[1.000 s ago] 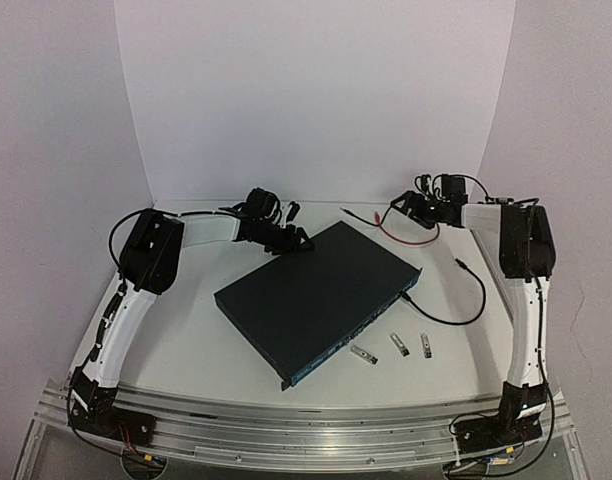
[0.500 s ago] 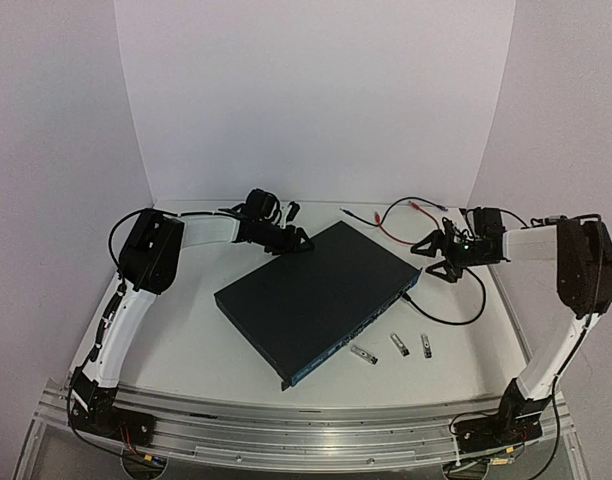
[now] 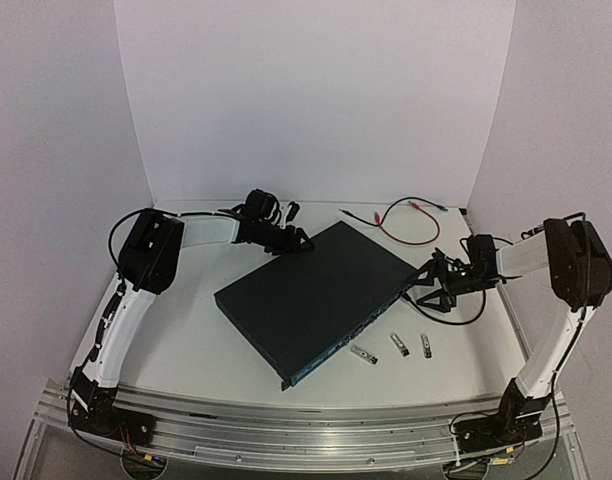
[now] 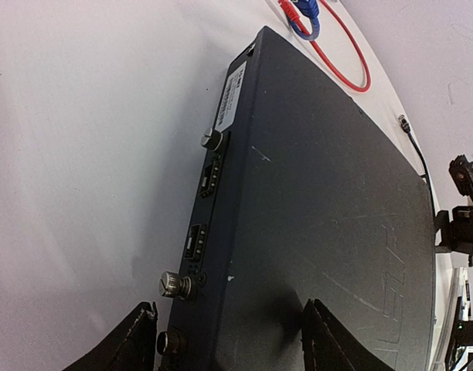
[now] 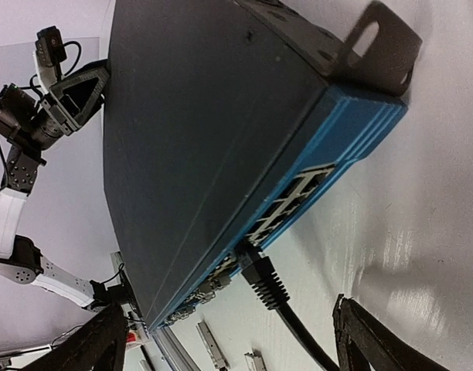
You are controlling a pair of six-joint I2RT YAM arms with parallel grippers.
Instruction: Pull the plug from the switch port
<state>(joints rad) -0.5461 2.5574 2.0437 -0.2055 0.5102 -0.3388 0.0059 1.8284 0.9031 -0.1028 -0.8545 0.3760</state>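
The switch (image 3: 316, 290) is a flat dark blue-black box lying at an angle mid-table, its socket row facing front right. A black plug (image 5: 260, 280) sits in one socket (image 3: 410, 296), and its black cable (image 3: 466, 310) loops away to the right. My right gripper (image 3: 431, 285) stands open just off that face. In the right wrist view its fingers (image 5: 368, 340) spread wide on either side of the plug without touching it. My left gripper (image 3: 291, 243) is at the switch's far corner. Its fingers (image 4: 132, 344) straddle the rear edge of the switch (image 4: 321, 193), part open.
A red cable (image 3: 406, 235) lies at the back right, behind the switch. Three small metal modules (image 3: 397, 343) lie on the table in front of the socket face. White walls close in the back and sides. A mounting ear (image 5: 376, 46) sticks out at the switch's right corner.
My right arm has swung from the back right corner forward and down to the socket face, ending open beside the plug. The left arm and the switch have not moved.
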